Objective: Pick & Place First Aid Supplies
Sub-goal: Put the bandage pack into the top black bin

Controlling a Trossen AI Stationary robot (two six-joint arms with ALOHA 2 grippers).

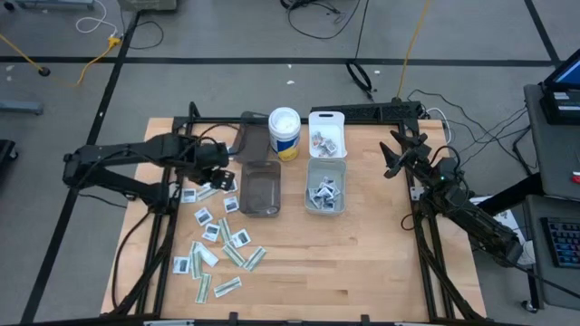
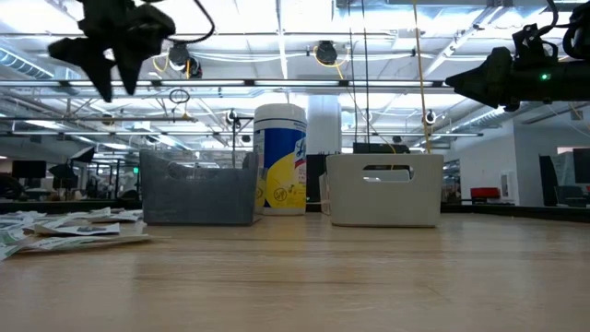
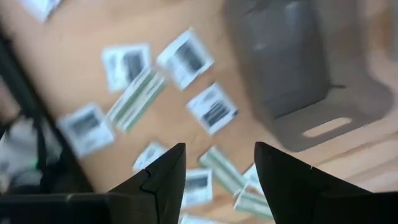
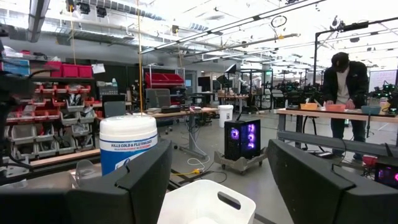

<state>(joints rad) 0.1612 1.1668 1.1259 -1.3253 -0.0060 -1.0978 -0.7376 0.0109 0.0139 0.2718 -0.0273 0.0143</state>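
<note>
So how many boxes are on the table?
3. A dark see-through box sits in the middle. A clear box holding packets is on its right. A white box stands behind that one, beside the tub of wipes.

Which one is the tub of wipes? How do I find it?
Look at the back of the wooden table, where the bins sit. Between the smoky bin and the white bin stands the tub. It is the only round, tall thing, white with a yellow and blue label.
</note>
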